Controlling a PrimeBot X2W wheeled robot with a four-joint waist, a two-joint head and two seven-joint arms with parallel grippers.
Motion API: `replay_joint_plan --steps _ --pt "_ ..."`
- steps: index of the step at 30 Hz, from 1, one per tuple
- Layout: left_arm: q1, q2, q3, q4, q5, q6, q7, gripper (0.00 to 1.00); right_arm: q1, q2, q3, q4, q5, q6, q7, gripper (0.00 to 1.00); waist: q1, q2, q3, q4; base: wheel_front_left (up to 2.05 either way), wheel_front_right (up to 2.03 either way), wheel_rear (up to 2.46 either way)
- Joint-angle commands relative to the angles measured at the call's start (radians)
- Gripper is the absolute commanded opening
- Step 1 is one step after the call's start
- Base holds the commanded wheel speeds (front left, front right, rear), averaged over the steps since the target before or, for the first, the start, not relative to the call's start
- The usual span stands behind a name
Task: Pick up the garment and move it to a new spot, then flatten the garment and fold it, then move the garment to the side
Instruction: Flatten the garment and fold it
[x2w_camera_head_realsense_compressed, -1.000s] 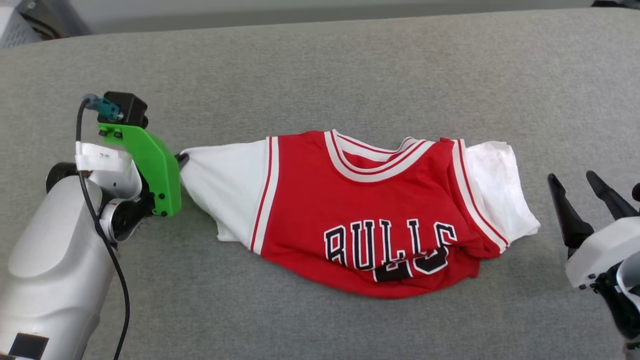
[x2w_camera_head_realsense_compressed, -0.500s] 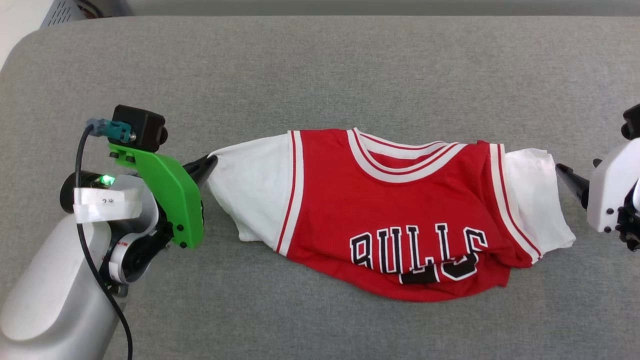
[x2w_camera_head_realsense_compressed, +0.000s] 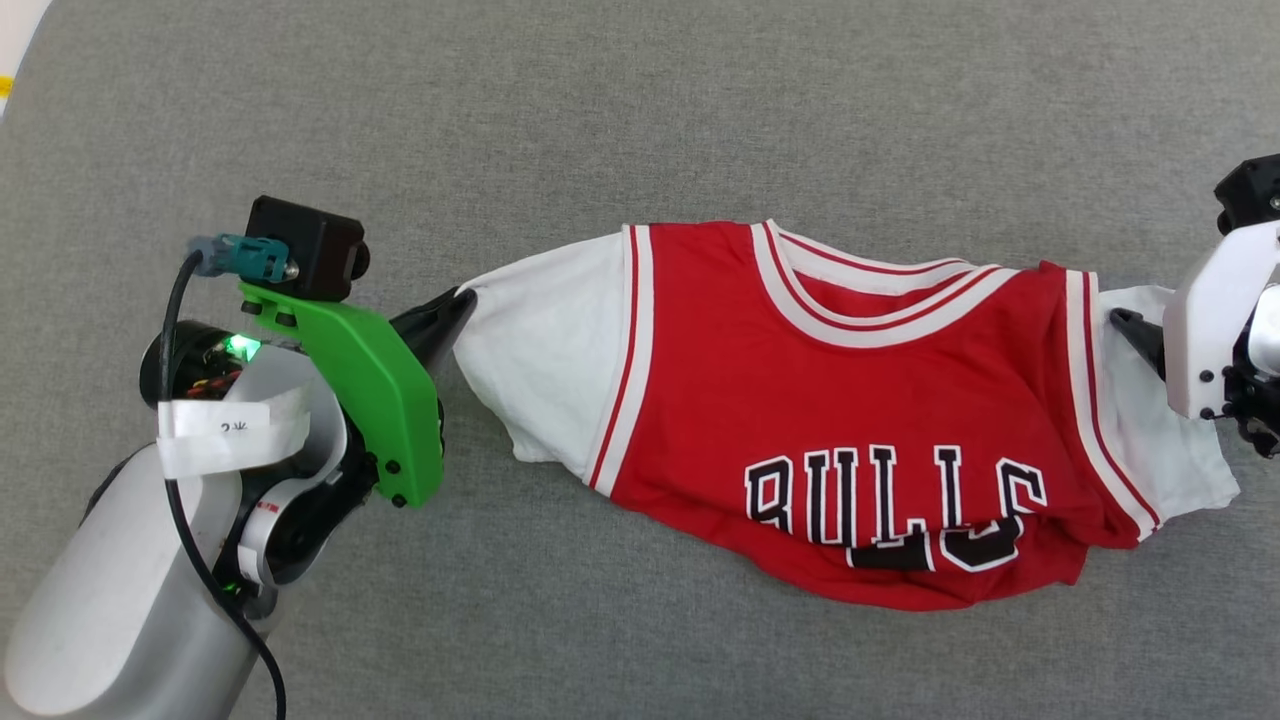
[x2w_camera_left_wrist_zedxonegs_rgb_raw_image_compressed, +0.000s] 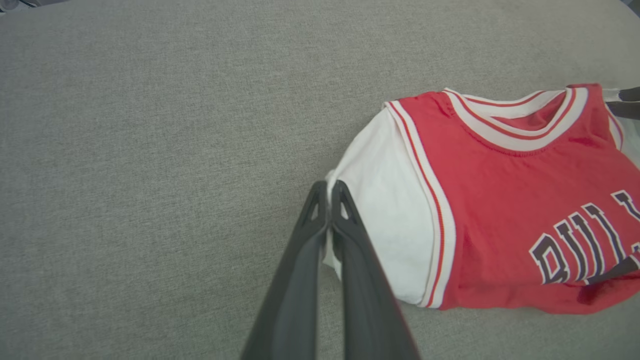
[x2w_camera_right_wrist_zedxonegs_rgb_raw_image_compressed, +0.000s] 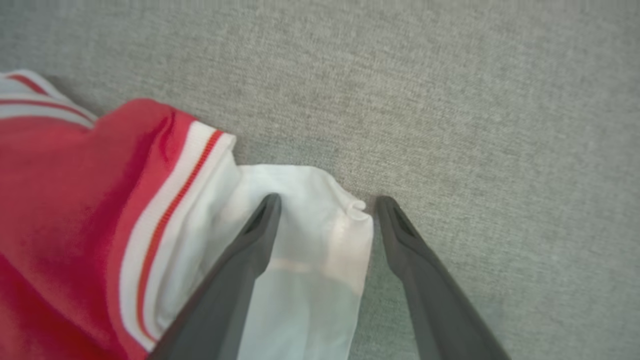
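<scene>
Over the last second the right gripper (x2w_camera_head_realsense_compressed: 1128, 328) has come in from well off the garment's end. Its two long dark fingers are spread as wide as they go and hold nothing. They now straddle the hem corner of the right white short sleeve (x2w_camera_right_wrist_zedxonegs_rgb_raw_image_compressed: 305, 280). One fingertip lies over the cloth, and the other sits just off its edge on the grey woven cushion surface (x2w_camera_right_wrist_zedxonegs_rgb_raw_image_compressed: 500, 100). The head camera has tilted down as well, so the shift of the whole picture is no move of the cloth.

The left gripper (x2w_camera_left_wrist_zedxonegs_rgb_raw_image_compressed: 327, 192) has stayed pinched fully closed on the tip of the left white short sleeve (x2w_camera_left_wrist_zedxonegs_rgb_raw_image_compressed: 385, 225). Between the two tools lies the red jersey T-shirt with striped trim and black "BULLS" lettering (x2w_camera_head_realsense_compressed: 850, 400). It is chest up, and its lower half is rumpled so the number is half hidden. With one sleeve gripped and the other bracketed, I judge the pick-up to be one closing of the right fingers away. The lift and carry are not yet begun.

The left pale forearm (x2w_camera_head_realsense_compressed: 110, 600) rises from the near corner, its wrist bent under a green bracket (x2w_camera_head_realsense_compressed: 370, 390) that carries a black camera (x2w_camera_head_realsense_compressed: 305, 245). Its fingers point low across towards the right gripper. The right arm's white wrist housing (x2w_camera_head_realsense_compressed: 1210, 320) sits at the far end of the shirt, its fingers angled down and inward at the sleeve.
</scene>
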Motion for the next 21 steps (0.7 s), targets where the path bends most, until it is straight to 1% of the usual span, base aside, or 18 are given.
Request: replay_joint_plan --steps 1,3,4,5,6,13,18,21 --pt "-0.003 -0.005 -0.003 -0.004 0.006 0.004 0.0 0.0 -0.009 -0.001 0.016 0.021 0.0 -0.001 -0.006 1.0 0.0 0.0 0.015 0.015 0.0 0.0 0.0" --pt "-0.003 -0.008 -0.003 -0.002 0.005 0.007 -0.002 0.0 -0.005 -0.002 0.036 0.043 0.012 -0.001 -0.009 1.0 0.0 0.0 0.018 0.019 0.0 0.0 0.0" --pt "-0.003 -0.009 -0.003 -0.001 0.005 0.008 -0.003 0.0 -0.001 -0.006 0.048 0.052 0.019 -0.001 -0.008 0.65 0.0 0.0 0.019 0.021 0.0 0.0 0.0" --pt "-0.003 -0.01 -0.003 0.001 0.005 0.009 -0.005 0.0 0.001 -0.009 0.058 0.058 0.023 -0.001 -0.01 0.34 0.0 0.0 0.02 0.022 0.0 0.0 0.0" --pt "-0.003 -0.01 -0.004 0.003 0.005 0.008 -0.006 0.0 0.002 -0.014 0.069 0.062 0.029 -0.001 -0.015 0.0 0.0 0.0 0.02 0.024 0.0 0.0 0.0" --pt "0.002 -0.011 0.003 0.039 0.011 0.012 -0.034 0.0 -0.004 -0.037 0.089 0.087 0.068 -0.001 -0.08 0.0 0.0 0.0 -0.02 0.018 0.0 0.0 0.0" --pt "0.009 -0.013 0.016 0.07 0.016 0.015 -0.071 0.0 -0.006 -0.048 0.068 0.094 0.099 -0.001 -0.139 0.0 0.0 0.0 -0.079 0.005 0.0 0.0 0.0" --pt "0.017 -0.015 0.024 0.084 0.014 0.016 -0.091 0.0 -0.001 -0.057 0.044 0.091 0.141 -0.001 -0.169 0.0 0.0 0.0 -0.121 -0.004 0.0 0.0 0.0"
